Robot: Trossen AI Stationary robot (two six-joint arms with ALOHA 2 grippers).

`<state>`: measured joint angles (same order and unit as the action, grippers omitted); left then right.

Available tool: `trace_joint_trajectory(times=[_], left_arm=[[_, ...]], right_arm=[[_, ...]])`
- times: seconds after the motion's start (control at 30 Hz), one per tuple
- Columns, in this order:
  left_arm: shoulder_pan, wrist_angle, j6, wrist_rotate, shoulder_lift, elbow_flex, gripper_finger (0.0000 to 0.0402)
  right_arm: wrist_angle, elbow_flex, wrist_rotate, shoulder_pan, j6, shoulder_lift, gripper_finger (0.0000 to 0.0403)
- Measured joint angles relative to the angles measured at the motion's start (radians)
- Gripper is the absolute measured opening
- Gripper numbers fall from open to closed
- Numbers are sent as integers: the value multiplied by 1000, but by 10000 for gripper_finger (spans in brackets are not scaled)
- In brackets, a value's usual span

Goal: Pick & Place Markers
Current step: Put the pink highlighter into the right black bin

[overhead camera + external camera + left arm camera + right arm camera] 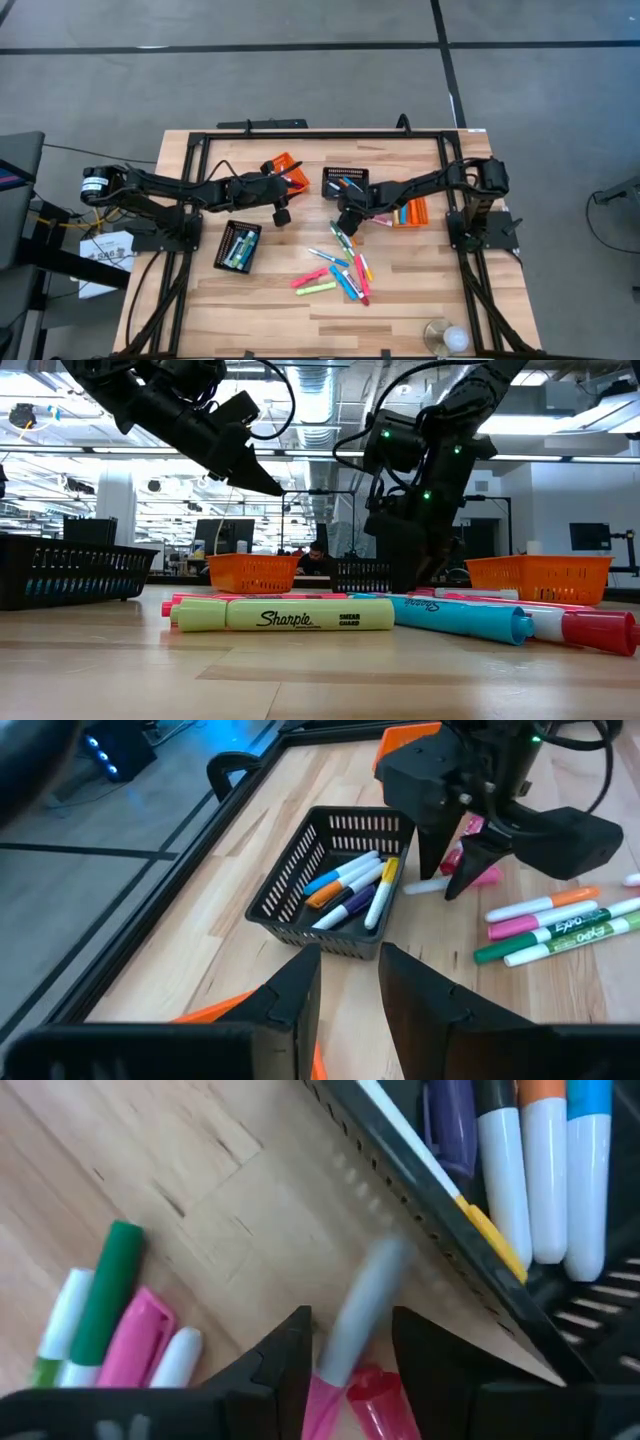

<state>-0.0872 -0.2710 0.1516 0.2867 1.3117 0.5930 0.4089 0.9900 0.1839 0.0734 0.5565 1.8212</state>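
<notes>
Pink marker (335,1370) sits between the right gripper's (350,1350) fingers, not clamped, beside the black basket (300,870) of markers. Left gripper (350,985) hangs above the table near an orange basket (288,166), fingers slightly apart, holding nothing. Loose markers (340,275) lie scattered mid-table; more rest in a second black basket (238,246) and another orange basket (412,212).

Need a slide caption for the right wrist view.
Right gripper closing on a pink marker beside the black basket.
</notes>
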Motion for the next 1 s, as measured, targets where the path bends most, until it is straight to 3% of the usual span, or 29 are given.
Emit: trace_joint_trajectory(times=[0.47, 0.63, 0.73, 0.9, 1.0], left_arm=[[0, -1, 0, 0, 0, 0, 101], [0, -7, 0, 0, 0, 0, 101], [0, -8, 0, 0, 0, 0, 101], [0, -8, 0, 0, 0, 0, 101], [0, -7, 0, 0, 0, 0, 101]], right_arm=[[-7, 47, -76, -10, -31, 0, 26], [-10, 135, -74, -47, -131, 0, 22], [5, 188, 20, -66, -176, 0, 40], [8, 225, 313, -69, -289, -2, 44], [17, 225, 387, -40, -281, -2, 39]])
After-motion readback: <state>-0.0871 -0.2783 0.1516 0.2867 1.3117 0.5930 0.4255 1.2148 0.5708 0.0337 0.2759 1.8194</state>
